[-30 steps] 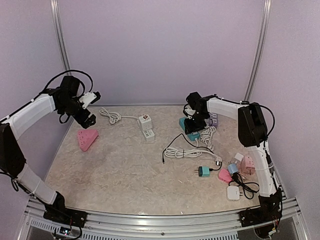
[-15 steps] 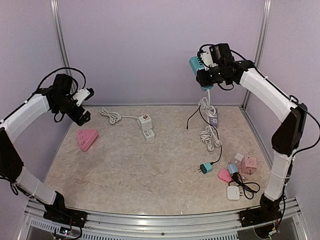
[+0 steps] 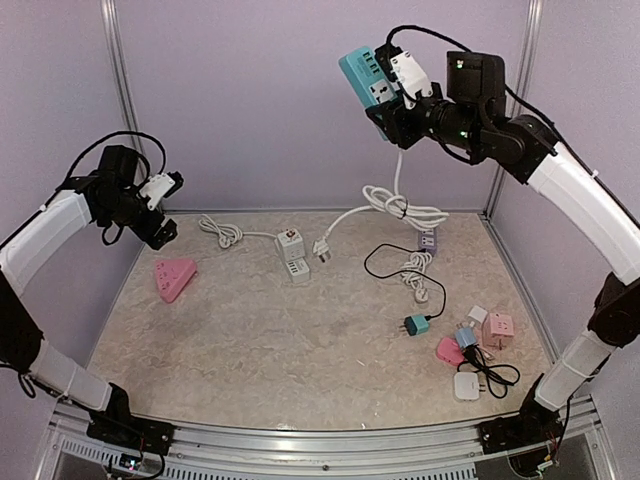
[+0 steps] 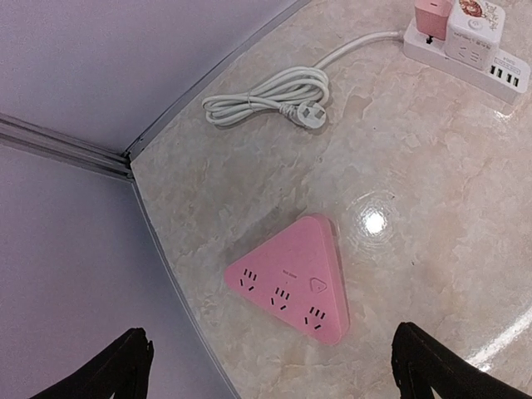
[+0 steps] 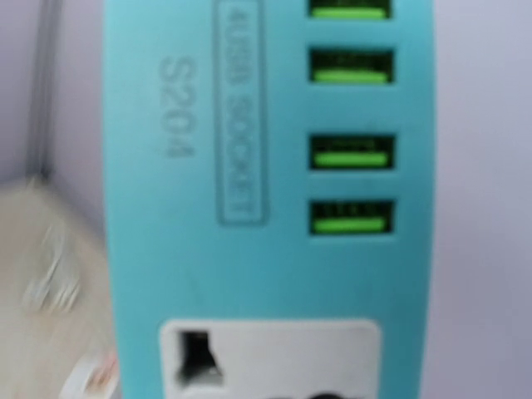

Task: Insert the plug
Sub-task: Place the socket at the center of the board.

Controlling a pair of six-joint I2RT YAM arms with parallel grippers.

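while your right claw (image 3: 388, 98) hangs high in the air near the back wall, its jaws are part closed on the teal power strip (image 3: 361, 74) and hold it tilted well above the table. your right wrist view is filled by that strip, blurred, with four green usb ports above a white socket face. a white cord (image 3: 398, 200) drops from the strip in loops and ends in a white plug (image 3: 322, 250) near the white socket block (image 3: 292, 255). a teal plug (image 3: 416, 324) on a black cable lies on the table right of centre, with a cluster of pink, blue and white adapters (image 3: 470, 350) near the right edge. your left claw (image 3: 168, 208) stands wide apart with nothing in it, raised over the left rear corner. below it the pink triangular socket (image 4: 291, 278) lies flat, clear of both fingers (image 4: 125, 366), with a coiled white cable (image 4: 270, 100) beyond it.
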